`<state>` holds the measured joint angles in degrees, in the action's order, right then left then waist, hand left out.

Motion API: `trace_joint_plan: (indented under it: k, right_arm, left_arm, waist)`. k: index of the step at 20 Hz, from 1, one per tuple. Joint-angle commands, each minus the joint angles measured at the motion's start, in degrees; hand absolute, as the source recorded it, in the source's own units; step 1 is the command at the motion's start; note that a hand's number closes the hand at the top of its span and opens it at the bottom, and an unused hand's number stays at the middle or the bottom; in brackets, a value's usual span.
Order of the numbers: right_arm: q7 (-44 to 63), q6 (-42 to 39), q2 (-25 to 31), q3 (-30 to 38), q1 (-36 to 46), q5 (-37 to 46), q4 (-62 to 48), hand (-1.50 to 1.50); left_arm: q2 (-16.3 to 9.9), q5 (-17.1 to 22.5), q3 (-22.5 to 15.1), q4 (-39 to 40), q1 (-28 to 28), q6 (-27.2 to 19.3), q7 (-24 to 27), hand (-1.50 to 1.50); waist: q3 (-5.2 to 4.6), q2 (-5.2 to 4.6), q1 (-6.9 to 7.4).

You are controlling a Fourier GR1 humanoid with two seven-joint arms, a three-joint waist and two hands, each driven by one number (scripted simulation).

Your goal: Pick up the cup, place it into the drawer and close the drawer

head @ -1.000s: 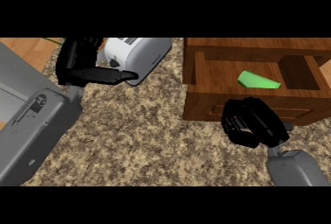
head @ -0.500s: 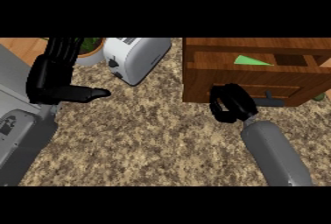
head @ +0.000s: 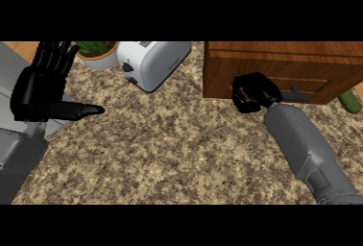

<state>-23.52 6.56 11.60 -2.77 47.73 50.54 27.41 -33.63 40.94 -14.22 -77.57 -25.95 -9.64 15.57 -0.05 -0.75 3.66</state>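
Observation:
The wooden drawer cabinet (head: 284,62) stands at the back right, and its drawer front (head: 312,86) sits flush with the body, so no inside shows. The green cup is out of sight. My right hand (head: 251,92) rests against the left part of the drawer front with its fingers curled, holding nothing, just left of the dark handle (head: 299,94). At the left edge my left hand (head: 44,86) is open, fingers pointing up and thumb sticking out to the right, touching nothing.
A white toaster (head: 152,62) stands at the back centre, with a potted plant (head: 97,51) to its left. A green object (head: 350,101) peeks in at the right edge beside the cabinet. Speckled counter (head: 170,144) spreads between my arms.
The drawer slid from open to flush, hiding the green cup inside. My right hand followed the drawer front inward. My left hand moved to the left, fingers straightening upward.

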Motion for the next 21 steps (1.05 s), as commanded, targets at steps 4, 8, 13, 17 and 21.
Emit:
trace_joint_plan:
  k: [4,8,13,17,21]
  right_arm:
    - [-1.3,-1.1,4.2,5.0,6.3,-2.1,-11.1,1.50]
    - [-4.7,-3.8,7.6,6.4,7.2,-3.7,-11.4,1.50]
    - [-3.9,-4.5,7.6,8.3,9.1,-5.7,-11.4,1.50]
    - [-4.8,-5.3,8.2,9.4,9.7,-7.0,-11.2,1.50]
    - [-7.6,-5.5,9.2,9.0,8.6,-6.5,-11.6,1.50]
  left_arm:
    - [0.3,0.6,0.1,-2.1,2.2,3.0,0.5,-1.50]
    - [0.3,0.8,0.5,-0.3,1.1,4.5,0.5,-1.50]
    - [1.3,0.7,-1.0,-1.0,2.6,5.7,0.5,-1.50]
    - [2.2,0.1,-0.8,-0.1,2.4,5.1,1.6,-1.50]
    - [3.0,-0.7,-1.5,1.0,2.3,5.5,2.0,-1.50]
  waist:
    - [0.25,-1.32,1.85]
    - [0.27,-1.97,1.90]
    - [0.27,-2.26,3.29]
    - [0.25,-2.40,3.19]
    - [0.24,-2.33,2.22]
